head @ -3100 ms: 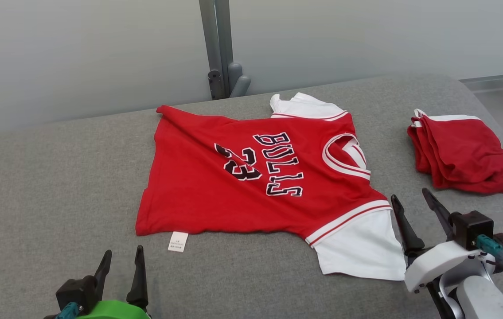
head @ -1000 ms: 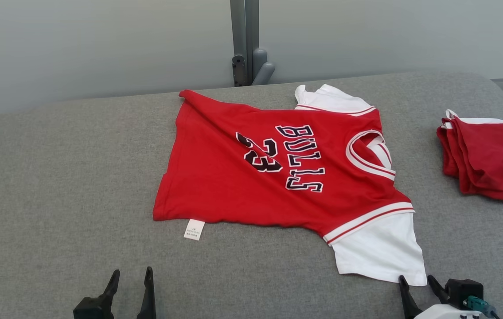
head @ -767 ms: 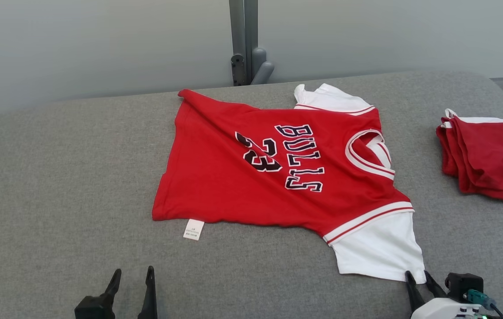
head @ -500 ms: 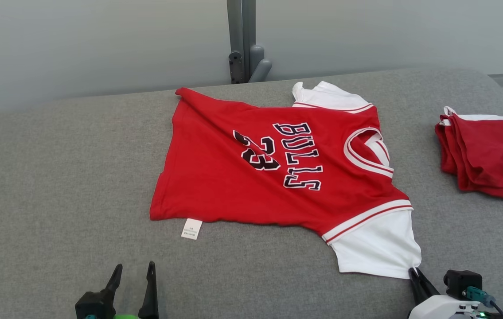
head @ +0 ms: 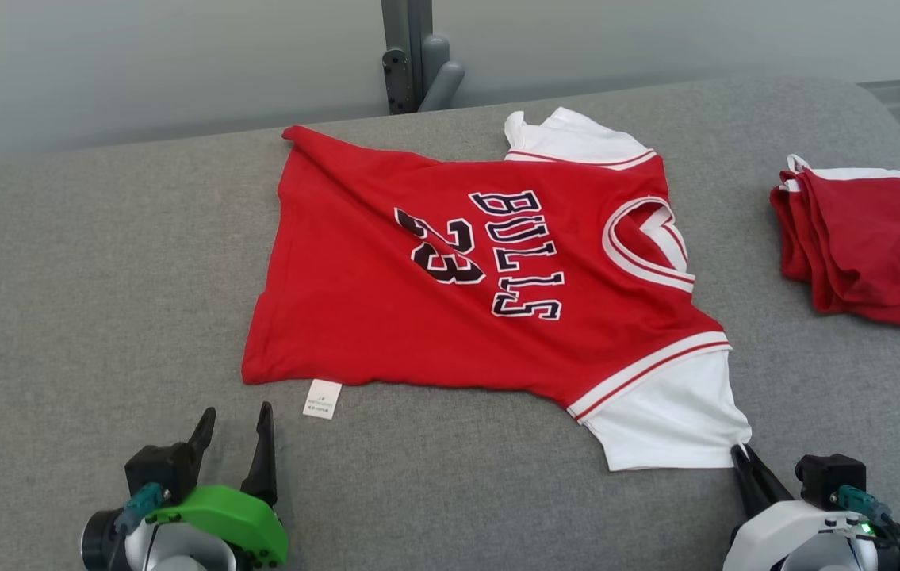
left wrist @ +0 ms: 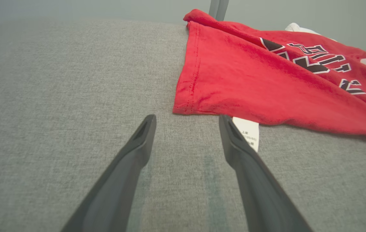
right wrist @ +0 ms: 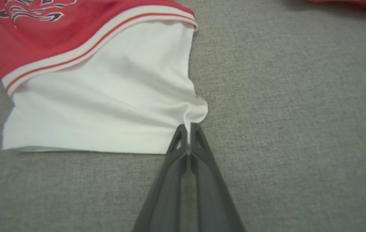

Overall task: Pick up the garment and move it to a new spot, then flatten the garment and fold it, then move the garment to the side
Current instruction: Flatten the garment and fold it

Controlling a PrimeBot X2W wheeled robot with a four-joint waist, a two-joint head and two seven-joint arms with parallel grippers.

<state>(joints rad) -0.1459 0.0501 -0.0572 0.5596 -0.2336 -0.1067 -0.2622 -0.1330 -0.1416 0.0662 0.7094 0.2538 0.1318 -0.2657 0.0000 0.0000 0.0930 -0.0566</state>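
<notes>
Garment: the red "BULLS 23" jersey lay spread and slightly rumpled across the middle of the grey tabletop, with its neck toward frame right.
Right tool: you had the right tool pressed together, pinching the jersey by the lower right corner of its white sleeve. The cloth puckered at the tips.
Left tool: your left tool sat at lower left with its fingers spread and nothing between them, just short of the hem corner and near the care label.
Other: a folded red pile lay at the right edge, well apart from the jersey.
</notes>
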